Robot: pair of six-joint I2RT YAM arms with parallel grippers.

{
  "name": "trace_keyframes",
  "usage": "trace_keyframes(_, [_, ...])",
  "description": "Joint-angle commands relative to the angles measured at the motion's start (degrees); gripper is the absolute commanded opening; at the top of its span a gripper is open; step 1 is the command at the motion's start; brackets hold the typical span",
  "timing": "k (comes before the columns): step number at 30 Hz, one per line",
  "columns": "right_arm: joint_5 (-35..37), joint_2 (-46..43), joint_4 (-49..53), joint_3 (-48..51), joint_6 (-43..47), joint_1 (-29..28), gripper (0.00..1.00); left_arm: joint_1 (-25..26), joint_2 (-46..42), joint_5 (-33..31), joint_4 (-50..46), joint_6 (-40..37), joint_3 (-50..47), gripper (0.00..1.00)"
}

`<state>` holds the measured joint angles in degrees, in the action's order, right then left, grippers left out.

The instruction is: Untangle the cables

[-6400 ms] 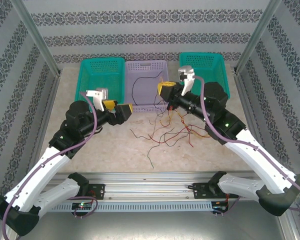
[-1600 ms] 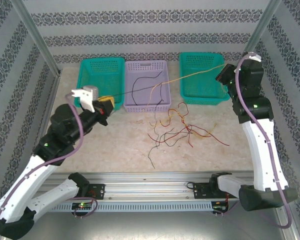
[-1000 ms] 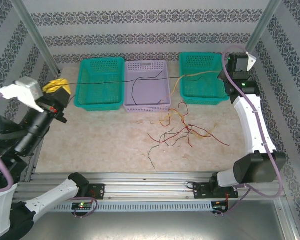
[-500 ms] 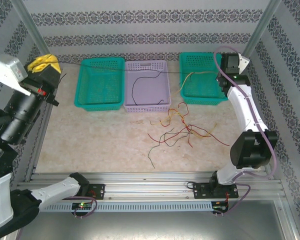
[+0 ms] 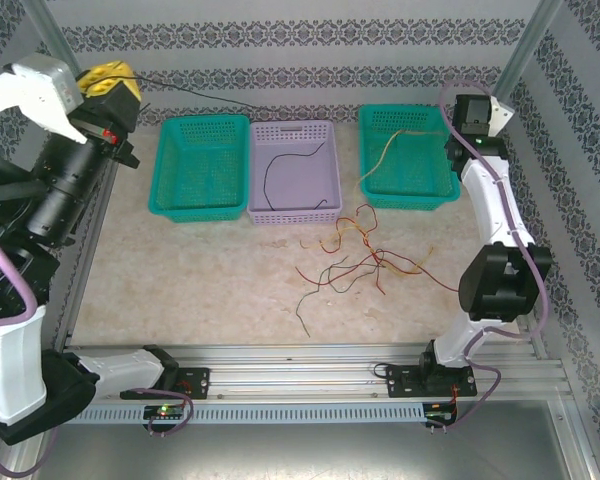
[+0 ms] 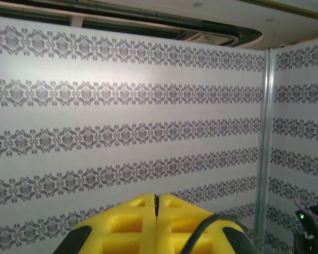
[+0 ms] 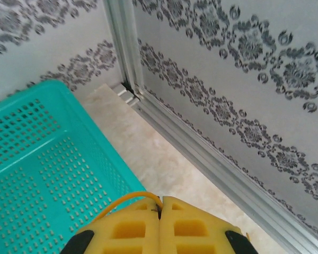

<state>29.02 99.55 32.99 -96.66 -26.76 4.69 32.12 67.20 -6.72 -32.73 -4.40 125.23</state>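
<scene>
Pincers both clamped shut: left pincer (image 6: 156, 210) up high pinching black cable (image 5: 205, 94), right pincer (image 7: 160, 211) holding yellow cable (image 7: 122, 200) over teal basket (image 7: 42, 159); tangle (image 5: 360, 262) on counter (image 5: 200, 275).

No text, label, brand or number can be read right now; the wall (image 6: 148, 121) carries ornament bands, not letters.

1. Left gripper (image 5: 112, 82), raised at the far left, pinches a black cable (image 5: 205, 95) that trails right.
2. Right gripper (image 5: 460, 138), far right, holds a yellow cable (image 5: 380, 155) over the right basket (image 5: 405, 200).
3. Loose cables (image 5: 365, 262) lie tangled mid-table.
</scene>
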Motion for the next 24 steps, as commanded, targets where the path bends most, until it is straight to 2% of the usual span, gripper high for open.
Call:
trace_keyframes(1, [-4.7, 0.3, -0.4, 1.5, -1.7, -1.1, 0.00, -0.7, -1.4, 0.0, 2.1, -0.5, 1.0, 0.00])
trace_keyframes(4, [-6.4, -0.6, -2.9, 3.3, -2.0, -3.4, 0.00, -0.7, -2.0, 2.1, 2.6, 2.2, -2.7, 0.00])
trace_keyframes(8, [-18.2, -1.4, -4.0, 5.0, -5.8, -2.5, 0.00, -0.7, -2.8, 4.7, 4.4, 5.1, -7.8, 0.00])
trace_keyframes(10, [-22.2, -4.0, -8.3, 9.3, -7.1, -2.5, 0.00, -0.7, -2.7, 6.5, 4.6, 6.7, -9.9, 0.00])
trace_keyframes(12, [-27.0, -7.0, -13.1, 13.6, -7.7, -2.7, 0.09, -0.7, -2.9, 7.6, 5.6, 8.4, -12.6, 0.00])
trace_keyframes(15, [-31.7, -11.0, -14.6, 17.0, -7.3, -4.3, 0.24, -0.7, -2.7, 8.8, 6.9, 10.1, -15.7, 0.00])
trace_keyframes(17, [-36.2, -15.0, -18.5, 21.6, -7.2, -5.8, 0.36, -0.6, -2.4, 10.2, 8.1, 11.2, -17.2, 0.00])
trace_keyframes(21, [-43.5, -22.6, -22.6, 29.1, -6.7, -9.0, 0.45, -0.7, -1.4, 11.7, 8.2, 12.2, -17.3, 0.00])
trace_keyframes(24, [-47.6, -27.6, -24.6, 33.8, -5.5, -13.7, 0.50, -0.6, -1.2, 12.1, 8.5, 12.3, -17.0, 0.00])
